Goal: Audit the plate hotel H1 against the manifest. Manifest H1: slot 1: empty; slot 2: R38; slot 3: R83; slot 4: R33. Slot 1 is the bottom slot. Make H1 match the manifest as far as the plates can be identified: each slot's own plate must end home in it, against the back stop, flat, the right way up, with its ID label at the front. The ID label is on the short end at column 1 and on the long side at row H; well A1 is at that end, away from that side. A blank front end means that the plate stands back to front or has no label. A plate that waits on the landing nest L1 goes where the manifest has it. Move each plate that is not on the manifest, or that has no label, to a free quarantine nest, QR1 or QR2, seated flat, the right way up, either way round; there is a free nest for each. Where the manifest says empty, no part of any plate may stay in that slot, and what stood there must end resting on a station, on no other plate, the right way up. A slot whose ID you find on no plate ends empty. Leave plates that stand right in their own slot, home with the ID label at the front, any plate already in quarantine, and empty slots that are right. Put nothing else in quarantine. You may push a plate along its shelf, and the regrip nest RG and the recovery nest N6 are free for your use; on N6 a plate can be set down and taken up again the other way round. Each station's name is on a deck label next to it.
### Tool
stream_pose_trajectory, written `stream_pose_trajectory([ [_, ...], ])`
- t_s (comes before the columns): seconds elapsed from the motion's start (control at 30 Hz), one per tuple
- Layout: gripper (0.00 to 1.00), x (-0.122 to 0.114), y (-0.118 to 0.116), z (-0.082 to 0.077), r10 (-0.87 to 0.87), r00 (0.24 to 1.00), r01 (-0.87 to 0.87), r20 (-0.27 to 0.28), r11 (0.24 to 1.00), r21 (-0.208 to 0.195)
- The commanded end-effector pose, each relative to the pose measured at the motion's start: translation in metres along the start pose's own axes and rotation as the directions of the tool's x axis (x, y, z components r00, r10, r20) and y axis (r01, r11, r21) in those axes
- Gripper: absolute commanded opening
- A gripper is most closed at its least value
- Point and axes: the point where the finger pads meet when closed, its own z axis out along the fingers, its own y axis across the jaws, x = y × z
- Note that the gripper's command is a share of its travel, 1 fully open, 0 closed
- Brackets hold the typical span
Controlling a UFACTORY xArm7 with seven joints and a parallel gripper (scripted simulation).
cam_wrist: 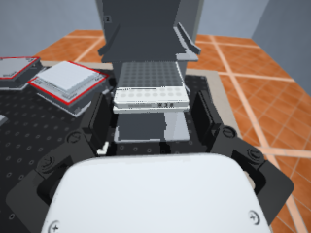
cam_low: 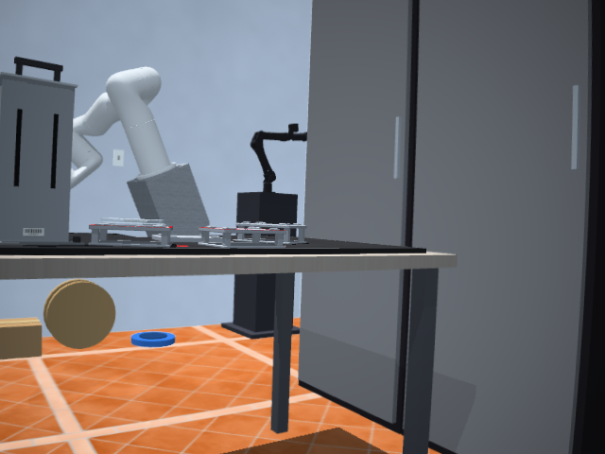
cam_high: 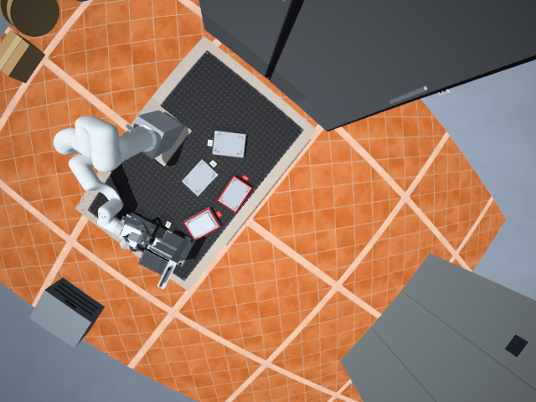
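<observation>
One white plate with many small wells (cam_wrist: 151, 94) poking out of the front of the tall dark grey plate hotel (cam_wrist: 141, 29), close to the worktop (cam_high: 224, 99) corner farthest from the big grey cabinet (cam_high: 389, 47). Sits flat on its shelf, with a thin strip of dark marks on the front end. Too small to read, so cannot tell which plate it is. Cannot tell which slot either.

End effector (cam_wrist: 153, 121) spread as wide as it goes, holding nothing. Black fingers standing one on each side of the plate's front end, not touching it, low over the worktop.

Plenty to go wrong from here:

- Shutting too soon. Would pinch only the front tip, and the plate could tip down or slip out when pulled.
- Going in crooked. Could bump one plate corner, twist the plate on its shelf or shove it back.
- Going in too far. Could knock the fingers against the hotel's side walls.
- Pulling out fast or at a slant. Could catch the plate on the shelf above and drop it onto the worktop.
- Guessing the ID. Would send the plate to the wrong place, so best to read the strip first.
- Swinging wide. Could hit the red-edged square nest (cam_wrist: 68, 80) just beside the hotel, along the same worktop edge.
</observation>
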Motion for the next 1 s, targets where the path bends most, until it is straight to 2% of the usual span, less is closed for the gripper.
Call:
stream_pose_trajectory([
  [0.0,1.0,0.002,0.0,0.003,-0.003,1.0,0.003,-0.001,1.0,0.001],
  [0.97,1.0,0.002,0.0,0.02,-0.003,1.0,0.003,-0.001,1.0,0.001],
])
